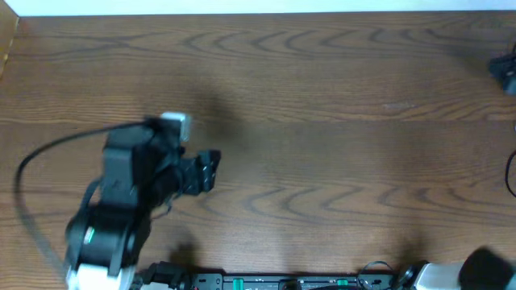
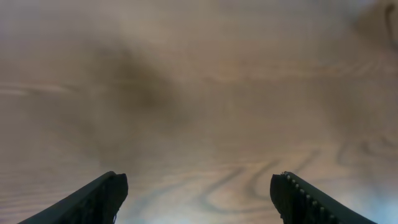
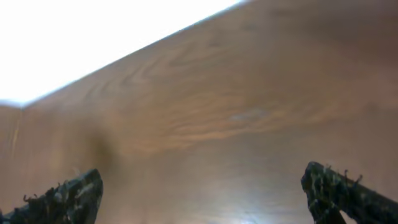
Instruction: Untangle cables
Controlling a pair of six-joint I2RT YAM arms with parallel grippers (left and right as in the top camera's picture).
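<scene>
The cables (image 1: 505,72), seemingly just a dark tangle at the far right edge of the surface (image 1: 322,121), lie well apart from the left gripper (image 2: 199,180) but not from the right gripper (image 3: 202,180), both wide and empty over bare wood, so reach there first and pinch one strand only.

- Table (image 1: 322,89): one.
- Arms: two, the left arm (image 1: 121,189) and the right arm (image 1: 484,267), which is only partly in view.
- Grippers: two, the left gripper (image 2: 199,190) and the right gripper (image 3: 202,186), with two fingers (image 2: 102,198) each.
- Dark lump (image 1: 505,72) at the top right edge: one, too blurred to name.
- Thin cord (image 1: 510,173) at the right edge: one.
</scene>
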